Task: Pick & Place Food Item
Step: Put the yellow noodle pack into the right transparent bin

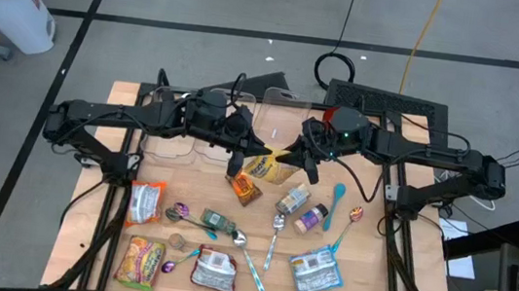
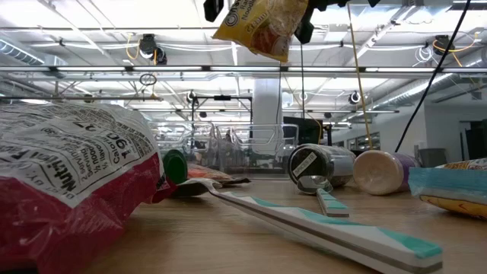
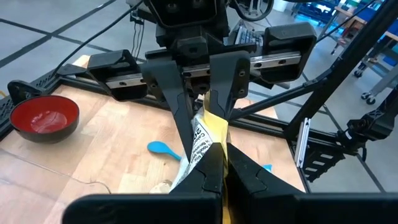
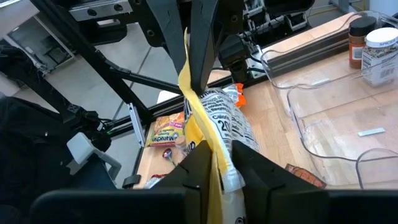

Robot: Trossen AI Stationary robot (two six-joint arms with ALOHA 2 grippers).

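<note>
Both sets of fingers are pinched onto the same yellow snack bag [image 1: 269,169]: the left gripper [image 1: 238,159] is clamped fully shut on one end, and the right gripper [image 1: 303,156] is nearly closed right beside it, its fingers [image 4: 198,163] squeezing the yellow edge. The bag hangs between them, lifted clear above the wooden table [image 1: 372,276], toward its far edge and just in front of the clear plastic tray [image 1: 278,109]. Below on the table lie spice jars [image 1: 302,211], spoons [image 1: 274,233] and other food packets [image 1: 146,201], with a red bowl [image 3: 45,116] near the far edge, right of the middle.
</note>
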